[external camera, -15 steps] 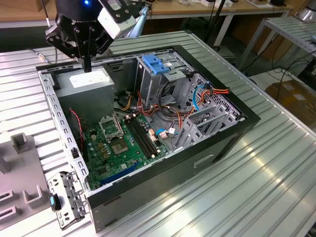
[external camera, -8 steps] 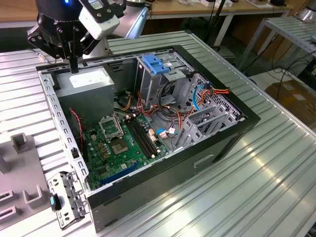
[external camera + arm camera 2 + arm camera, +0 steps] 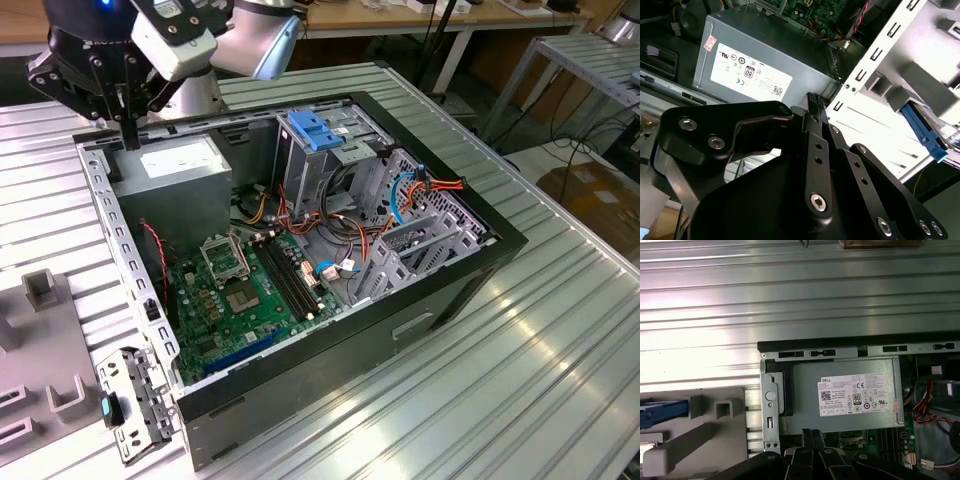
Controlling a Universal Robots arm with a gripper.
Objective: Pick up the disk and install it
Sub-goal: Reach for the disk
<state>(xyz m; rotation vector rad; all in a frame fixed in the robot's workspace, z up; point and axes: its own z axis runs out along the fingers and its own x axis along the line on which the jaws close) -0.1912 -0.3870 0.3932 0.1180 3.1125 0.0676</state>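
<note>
The disk lies in a grey holder beside the computer case; in the first wrist view its blue side rail (image 3: pixel 662 412) and a strip of silver metal show, and the second wrist view catches the blue rail (image 3: pixel 923 134). My gripper (image 3: pixel 128 138) hangs over the case's corner by the power supply, well apart from the disk. Its thin black fingers (image 3: pixel 806 436) stand close together with nothing between them, so it is shut and empty. In the second wrist view the gripper (image 3: pixel 814 101) points down beside the power supply's edge.
The open computer case (image 3: pixel 470 265) lies on a ribbed metal table (image 3: pixel 560 380). Inside are the grey power supply (image 3: pixel 180 160), the motherboard (image 3: pixel 240 290), cables and a drive cage topped by a blue bracket (image 3: pixel 315 130). The grey holder (image 3: pixel 45 290) stands at the exterior view's left.
</note>
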